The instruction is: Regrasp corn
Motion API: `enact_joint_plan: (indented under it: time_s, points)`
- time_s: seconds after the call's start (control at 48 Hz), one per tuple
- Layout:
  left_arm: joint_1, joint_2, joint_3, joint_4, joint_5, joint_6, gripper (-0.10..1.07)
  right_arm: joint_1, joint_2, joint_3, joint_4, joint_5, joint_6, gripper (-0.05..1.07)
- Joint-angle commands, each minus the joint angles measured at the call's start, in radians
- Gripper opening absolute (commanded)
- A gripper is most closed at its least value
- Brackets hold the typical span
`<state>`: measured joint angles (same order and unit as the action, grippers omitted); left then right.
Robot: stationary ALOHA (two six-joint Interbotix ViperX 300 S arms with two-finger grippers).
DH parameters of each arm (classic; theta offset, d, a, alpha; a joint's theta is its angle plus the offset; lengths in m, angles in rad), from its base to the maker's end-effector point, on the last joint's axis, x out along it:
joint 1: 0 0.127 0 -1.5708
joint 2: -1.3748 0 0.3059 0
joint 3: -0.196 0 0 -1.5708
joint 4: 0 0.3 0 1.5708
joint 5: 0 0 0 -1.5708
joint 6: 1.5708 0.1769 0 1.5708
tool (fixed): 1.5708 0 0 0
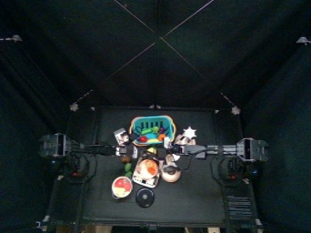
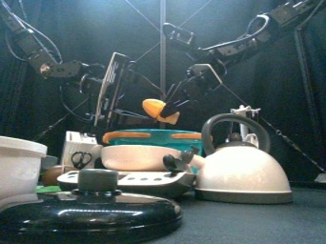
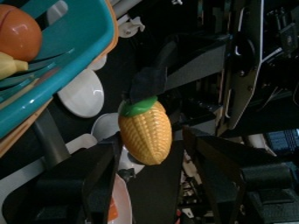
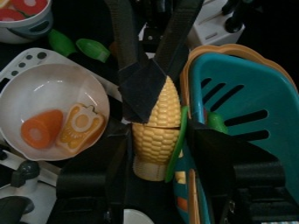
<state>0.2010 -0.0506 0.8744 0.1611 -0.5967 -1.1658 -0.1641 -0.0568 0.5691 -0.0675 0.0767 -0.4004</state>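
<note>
Right end effector (image 4: 156, 131) is clamped on the corn (image 4: 156, 131) — its two jaws press the cob's sides, and the cob hangs in the air above the cluttered surface (image 1: 104, 173), just beside the teal basket (image 4: 239, 87) and over a white plate (image 4: 52, 96) of toy food. In the left wrist view the corn (image 3: 145, 131) floats between the left end effector's (image 3: 149, 179) jaws, which stand wide apart on either side of it, touching nothing as far as can be seen. The front view shows the cob (image 2: 154, 108) raised between the two arms, above the basket.

So the first half looks done: the corn is lifted and presented. What is left, by my reading — the left end effector has to close on the cob, the right must let go, and the hand-over is then complete. Alignment looks fair, though the cob sits tilted.
</note>
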Motion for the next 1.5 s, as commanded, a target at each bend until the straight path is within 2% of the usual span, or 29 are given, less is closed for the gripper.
enact_joint_plan:
  time_s: [0.0, 0.354, 0.625, 0.75, 0.917, 1.0, 1.104, 1.354, 1.479]
  points:
    - [0.005, 0.000, -0.015, 0.003, -0.005, 0.002, 0.91, 0.002, -0.014, -0.026, -0.002, -0.003, 0.002, 0.60]
    - [0.002, 0.002, -0.014, 0.005, -0.005, 0.002, 0.88, 0.002, -0.011, -0.026, -0.002, -0.003, 0.002, 0.60]
    - [0.002, 0.002, -0.011, 0.009, -0.002, 0.002, 0.65, -0.005, -0.011, -0.026, 0.006, -0.011, 0.003, 0.61]
    - [0.006, 0.000, -0.009, 0.020, 0.000, 0.003, 0.60, -0.006, -0.011, -0.028, 0.032, -0.028, 0.003, 0.65]
    - [0.008, -0.002, -0.009, 0.086, -0.002, 0.003, 0.60, -0.006, -0.020, -0.021, 0.109, -0.040, 0.000, 0.81]
    - [0.009, -0.003, -0.009, 0.123, -0.002, 0.003, 0.60, -0.006, -0.029, -0.015, 0.118, -0.043, 0.000, 0.93]
    - [0.012, -0.005, -0.008, 0.166, -0.002, 0.003, 0.60, -0.006, -0.041, -0.006, 0.117, -0.057, -0.002, 1.02]
    - [0.038, -0.005, -0.005, 0.245, 0.000, 0.014, 0.59, 0.009, -0.117, 0.043, 0.121, -0.094, -0.003, 1.04]
    - [0.051, -0.008, 0.000, 0.318, -0.002, 0.060, 0.59, 0.020, -0.187, 0.106, 0.150, -0.164, 0.002, 1.04]
